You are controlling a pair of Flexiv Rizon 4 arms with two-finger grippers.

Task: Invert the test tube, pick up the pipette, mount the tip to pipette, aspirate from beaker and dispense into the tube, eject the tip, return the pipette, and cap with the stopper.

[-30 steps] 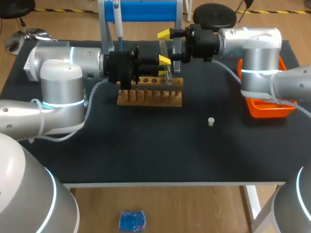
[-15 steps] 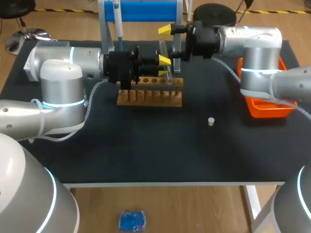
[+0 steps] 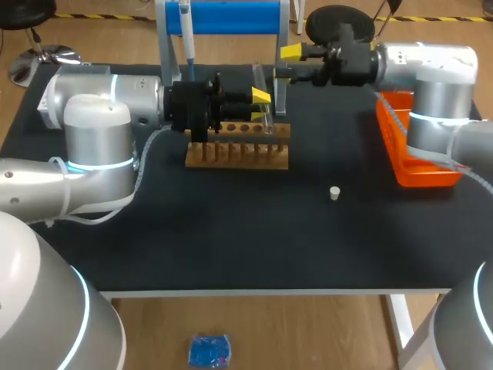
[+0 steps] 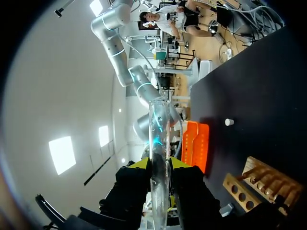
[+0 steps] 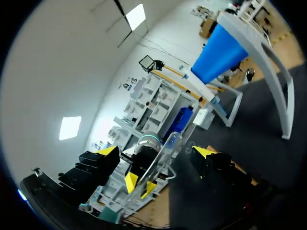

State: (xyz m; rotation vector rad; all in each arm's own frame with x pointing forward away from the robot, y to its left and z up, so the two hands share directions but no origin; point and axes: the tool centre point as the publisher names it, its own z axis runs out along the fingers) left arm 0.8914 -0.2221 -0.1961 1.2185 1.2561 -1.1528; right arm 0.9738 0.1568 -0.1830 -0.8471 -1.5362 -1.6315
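Observation:
My left gripper (image 3: pixel 260 105) is shut on a clear test tube (image 3: pixel 260 79), holding it about level just above the wooden rack (image 3: pixel 237 153). In the left wrist view the tube (image 4: pixel 158 129) is gripped between both yellow-tipped fingers (image 4: pixel 139 164). To the right of the tube and clear of it, my right gripper (image 3: pixel 286 64) is wide open with nothing in it. Its wrist view looks at the tube (image 5: pixel 165 149) ahead, between its spread tips. The pipette (image 3: pixel 186 35) hangs on the blue stand (image 3: pixel 227 17). A white stopper (image 3: pixel 334 193) lies on the black mat.
An orange tray (image 3: pixel 420 171) sits at the table's right edge, partly under my right arm. The rack (image 4: pixel 261 184) has a row of holes. The blue stand's grey frame rises behind the tube.
My right gripper opened to its widest and drew back to the right, away from the tube. The left gripper and tube stayed in place.

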